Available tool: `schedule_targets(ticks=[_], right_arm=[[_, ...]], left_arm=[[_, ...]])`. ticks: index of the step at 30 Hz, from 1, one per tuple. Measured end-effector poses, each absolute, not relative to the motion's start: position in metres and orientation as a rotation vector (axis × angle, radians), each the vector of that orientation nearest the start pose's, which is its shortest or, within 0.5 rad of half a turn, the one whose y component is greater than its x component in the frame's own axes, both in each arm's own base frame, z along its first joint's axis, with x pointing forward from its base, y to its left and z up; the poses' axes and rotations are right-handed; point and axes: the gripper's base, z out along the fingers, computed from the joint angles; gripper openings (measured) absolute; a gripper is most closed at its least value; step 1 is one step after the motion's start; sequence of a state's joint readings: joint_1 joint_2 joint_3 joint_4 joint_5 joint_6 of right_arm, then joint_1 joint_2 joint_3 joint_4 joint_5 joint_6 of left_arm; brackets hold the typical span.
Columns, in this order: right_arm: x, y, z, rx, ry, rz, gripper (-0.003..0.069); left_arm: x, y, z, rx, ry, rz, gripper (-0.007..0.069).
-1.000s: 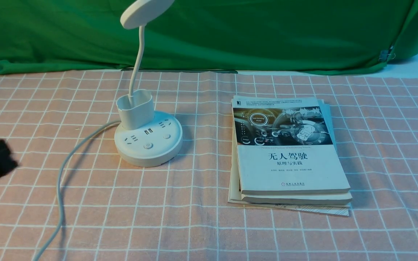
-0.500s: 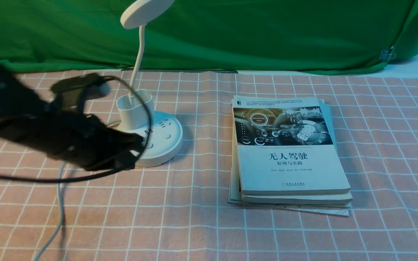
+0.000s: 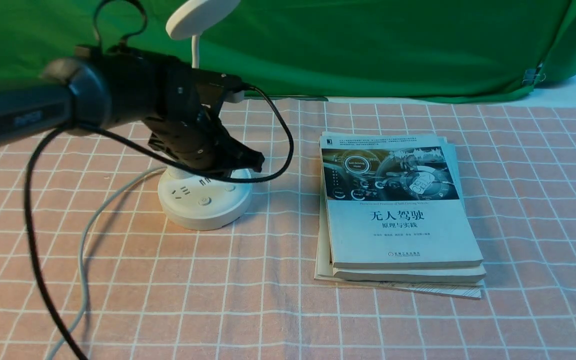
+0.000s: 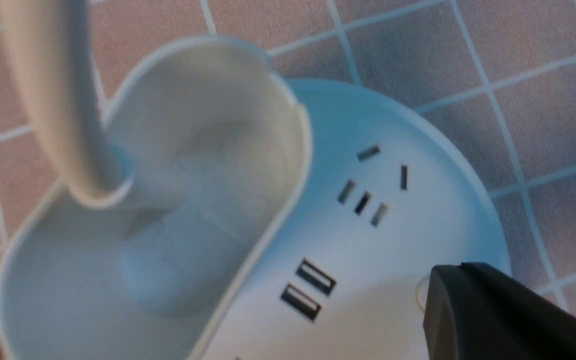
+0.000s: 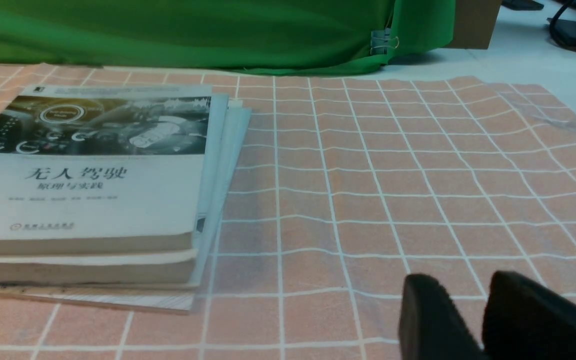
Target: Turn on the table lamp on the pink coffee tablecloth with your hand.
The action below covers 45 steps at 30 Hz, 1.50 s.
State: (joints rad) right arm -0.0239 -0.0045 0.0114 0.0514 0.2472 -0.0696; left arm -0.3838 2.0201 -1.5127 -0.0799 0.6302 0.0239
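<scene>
The oval cup holder (image 4: 168,225) on the table lamp (image 3: 203,200) held nothing but the foot of the lamp's own bendy neck (image 4: 60,100). The lamp stood on the pink coffee tablecloth (image 3: 418,320), left of centre. Its round base showed socket slots, two USB ports and a power button at the front. Its disc head (image 3: 200,17) sat high against the green backdrop (image 3: 368,45), and a grey cord (image 3: 84,240) trailed off to the near left.

The left pincer (image 3: 245,159) hung low over the base, hiding the holder from the front. One dark finger (image 4: 493,315) was right over a round button on the base's right side. I couldn't tell whether it touched, but the pincer's jaws were together.

To the right, well apart from the lamp, lay a stack of books (image 3: 398,215). The top cover read 无人驾驶, with 原理与实践 beneath; the finer print was too small to read.

The right pincer (image 5: 468,280) was held well above the table on the near side, jaws a narrow gap apart, gripping nothing.
</scene>
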Motion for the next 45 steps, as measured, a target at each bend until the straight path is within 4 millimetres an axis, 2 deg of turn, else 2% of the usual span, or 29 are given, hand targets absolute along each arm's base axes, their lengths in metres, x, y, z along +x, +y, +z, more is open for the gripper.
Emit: schedule_targets(ticks=[6,18,24,27,30,32,36,38,39,43,44,45], right_arm=[[0.055,0.000,0.187,-0.006,1.737,-0.021,0.0238],[0.055,0.000,0.187,-0.006,1.739,-0.021,0.0238],[0.055,0.000,0.187,-0.006,1.739,-0.021,0.0238],[0.055,0.000,0.187,-0.006,1.739,-0.021,0.0238],[0.055,0.000,0.187,-0.006,1.739,-0.021,0.0238],[0.055,0.000,0.187,-0.006,1.739,-0.021,0.0238],[0.055,0.000,0.187,-0.006,1.738,-0.021,0.0238],[0.055,0.000,0.187,-0.006,1.738,-0.021,0.0238],[0.055,0.000,0.187,-0.006,1.738,-0.021,0.0238],[0.055,0.000,0.187,-0.006,1.738,-0.021,0.0238],[0.055,0.000,0.187,-0.006,1.738,-0.021,0.0238],[0.055,0.000,0.187,-0.006,1.738,-0.021,0.0238]], left_arm=[[0.412,-0.171,0.187,0.457,2.625,-0.209,0.0002],[0.418,-0.175,0.175,0.394,2.646,-0.247,0.0002],[0.417,-0.176,0.183,0.367,2.627,-0.272,0.0002],[0.409,-0.178,0.197,0.321,2.630,-0.341,0.0002],[0.396,-0.186,0.217,0.308,2.632,-0.429,0.0002],[0.386,-0.192,0.219,0.327,2.661,-0.474,0.0002],[0.345,-0.201,0.202,0.430,2.774,-0.546,0.0002],[0.333,-0.202,0.203,0.463,2.776,-0.549,0.0002],[0.317,-0.200,0.202,0.483,2.778,-0.545,0.0002],[0.268,-0.177,0.241,0.478,2.631,-0.564,0.0002],[0.261,-0.172,0.248,0.472,2.597,-0.565,0.0002],[0.250,-0.164,0.263,0.466,2.527,-0.569,0.0002]])
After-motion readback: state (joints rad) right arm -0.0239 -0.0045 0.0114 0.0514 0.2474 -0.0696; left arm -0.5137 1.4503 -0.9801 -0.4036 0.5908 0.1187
